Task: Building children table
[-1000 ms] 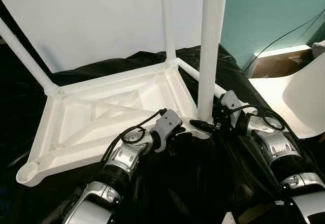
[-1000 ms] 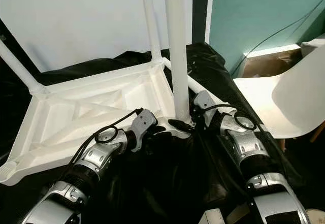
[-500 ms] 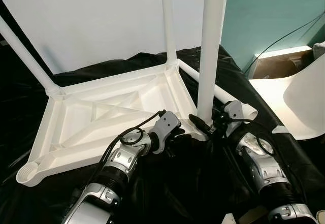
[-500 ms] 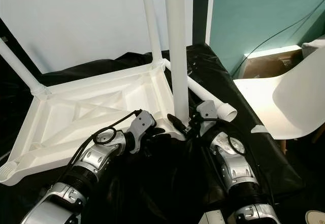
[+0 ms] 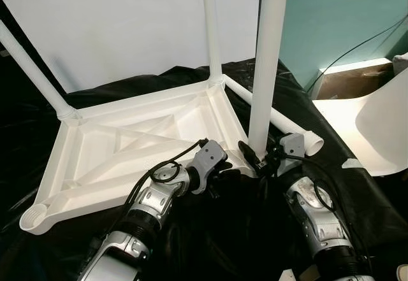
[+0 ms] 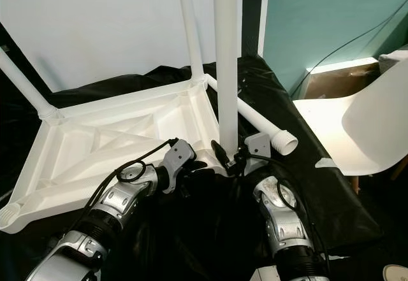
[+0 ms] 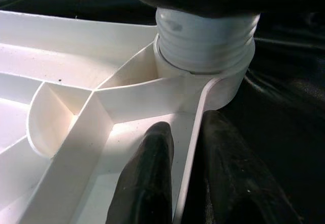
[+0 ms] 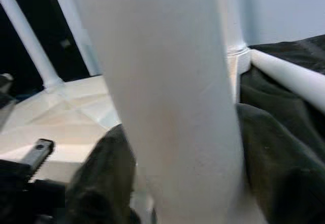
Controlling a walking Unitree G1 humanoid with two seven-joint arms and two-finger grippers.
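**Upturned white table gripped at its near corner**

A crumpled black plastic sheet [image 5: 293, 96] covers the surface under the work, with a white panel [image 5: 127, 26] leaning behind it and a teal wall [image 5: 338, 20] to the right. A white plastic chair [image 6: 357, 128] stands at the right edge.

On the sheet lies the white plastic children's table top [image 5: 127, 147], turned underside up so its ribbed bracing shows. Three white tubular legs rise from its corners: a far left leg [image 5: 32, 71], a far right leg [image 5: 210, 26] and a near right leg [image 5: 266, 58]. The near left corner socket [image 5: 32, 218] is open. A loose white tube [image 6: 268, 127] lies on the sheet just beside the table's right edge.

The left tool [image 7: 185, 183] pinches the thin rim of the table top beside the threaded collar [image 7: 203, 41] of the near right leg, one finger on each side of the rim. The right tool [image 5: 257, 160] sits at the base of the near right leg, its fingers [image 8: 104, 183] flanking the tube; whether they clamp it cannot be told.
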